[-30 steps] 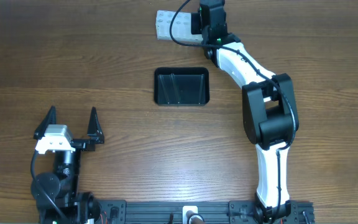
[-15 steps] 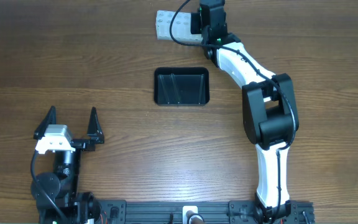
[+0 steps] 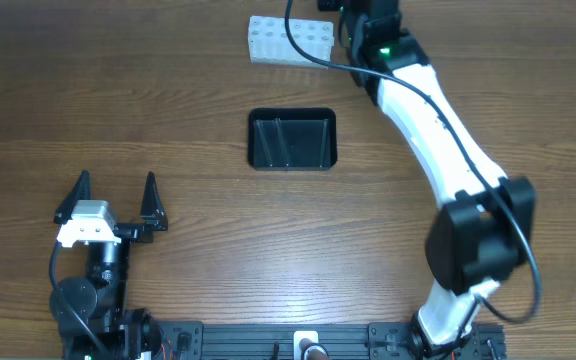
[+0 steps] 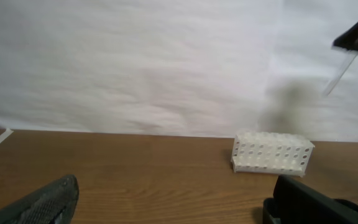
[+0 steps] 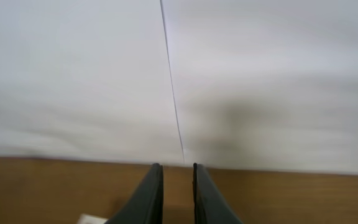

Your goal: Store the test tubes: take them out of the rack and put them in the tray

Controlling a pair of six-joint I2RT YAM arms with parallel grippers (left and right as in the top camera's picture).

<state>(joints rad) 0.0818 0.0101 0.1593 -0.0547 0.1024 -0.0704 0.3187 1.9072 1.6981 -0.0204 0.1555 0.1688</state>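
Clear slender test tube [image 4: 340, 77] hangs pinched in the right gripper [image 5: 176, 169], raised at the top view's upper edge, right of the white perforated plastic rack [image 3: 288, 41]. Black rectangular tray [image 3: 292, 114] sits centre. Left gripper [image 3: 116, 180] gapes wide, lower left.

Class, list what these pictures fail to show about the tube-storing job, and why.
Rack, left wrist view: too small to tell whether tubes remain.
Tray, top view: clear contents too faint to count.
Right end effector, top view: fingertips cut off by the upper edge.
Test tube, left wrist view: top hidden by that end effector.
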